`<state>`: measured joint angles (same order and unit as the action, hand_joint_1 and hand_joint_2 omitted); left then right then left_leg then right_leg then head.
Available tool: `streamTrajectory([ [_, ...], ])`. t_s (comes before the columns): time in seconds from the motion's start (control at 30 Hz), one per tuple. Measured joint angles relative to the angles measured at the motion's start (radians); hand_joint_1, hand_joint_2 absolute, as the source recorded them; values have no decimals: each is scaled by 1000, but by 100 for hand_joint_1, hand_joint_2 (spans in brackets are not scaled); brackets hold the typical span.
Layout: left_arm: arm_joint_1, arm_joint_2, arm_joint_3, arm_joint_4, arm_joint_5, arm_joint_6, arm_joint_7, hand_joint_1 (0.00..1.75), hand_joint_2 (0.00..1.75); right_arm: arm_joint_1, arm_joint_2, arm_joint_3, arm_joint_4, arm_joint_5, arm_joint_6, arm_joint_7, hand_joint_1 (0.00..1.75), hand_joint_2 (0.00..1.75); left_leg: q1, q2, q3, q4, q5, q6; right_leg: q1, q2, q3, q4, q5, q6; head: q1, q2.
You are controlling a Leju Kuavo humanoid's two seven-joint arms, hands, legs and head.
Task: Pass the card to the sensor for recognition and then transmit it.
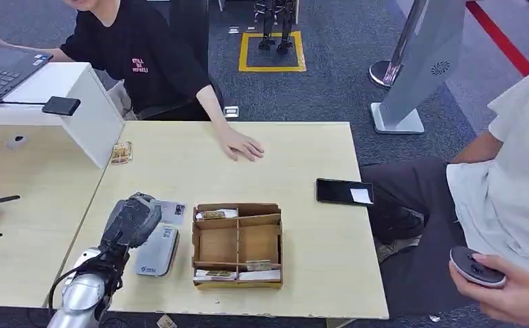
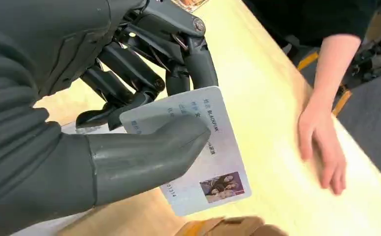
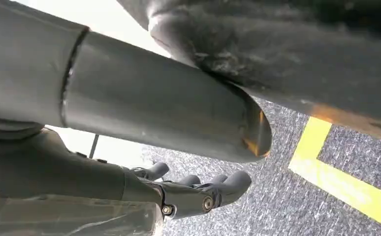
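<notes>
Even bright light, soft shadows

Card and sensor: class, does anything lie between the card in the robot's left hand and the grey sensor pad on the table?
Nothing visible does. The left hand holds the card just above the sensor pad, beside the wooden box.

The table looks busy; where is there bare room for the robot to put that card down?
Bare table lies between the wooden organizer, the person's hand and the black phone. It is crowded near the left hand, holding the card over the grey sensor.
</notes>
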<state>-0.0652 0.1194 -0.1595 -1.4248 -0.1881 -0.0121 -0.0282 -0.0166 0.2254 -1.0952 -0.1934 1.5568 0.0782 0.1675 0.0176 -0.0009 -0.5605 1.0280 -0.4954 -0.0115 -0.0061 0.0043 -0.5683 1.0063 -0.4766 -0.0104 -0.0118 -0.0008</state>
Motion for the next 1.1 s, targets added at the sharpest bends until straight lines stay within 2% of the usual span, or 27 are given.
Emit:
streamTrajectory([
  [0.2, 76, 22, 0, -62, -51, -38, 0, 175, 175, 1, 0, 0, 0, -10, 6, 0, 0, 0, 0, 0, 0, 0, 0, 0, 0, 0, 0, 0, 0, 0, 0, 0],
  [0.37, 116, 37, 0, -101, -107, -23, 0, 175, 175, 1, 0, -2, -2, -17, 9, 0, 0, 0, 0, 0, 0, 0, 0, 0, 0, 0, 0, 0, 0, 0, 0, 0],
  [0.83, 122, 46, 0, -115, -149, 0, 15, 175, 175, 2, 0, -2, -6, -18, 10, -1, 0, 0, 0, 0, 0, 0, 0, 0, 0, 0, 0, 0, 0, 0, 0, 0],
  [1.0, 122, 44, 0, -115, -277, 79, 49, 175, 175, 2, 0, -3, -7, -24, 13, -3, 0, 0, 0, 0, 0, 0, 0, 0, 0, 0, 0, 0, 0, 0, 0, 0],
  [1.1, 120, 41, 0, -114, -310, 85, 63, 175, 175, 2, 0, -3, -8, -24, 13, -6, 0, 0, 0, 0, 0, 0, 0, 0, 0, 0, 0, 0, 0, 0, 0, 0],
])
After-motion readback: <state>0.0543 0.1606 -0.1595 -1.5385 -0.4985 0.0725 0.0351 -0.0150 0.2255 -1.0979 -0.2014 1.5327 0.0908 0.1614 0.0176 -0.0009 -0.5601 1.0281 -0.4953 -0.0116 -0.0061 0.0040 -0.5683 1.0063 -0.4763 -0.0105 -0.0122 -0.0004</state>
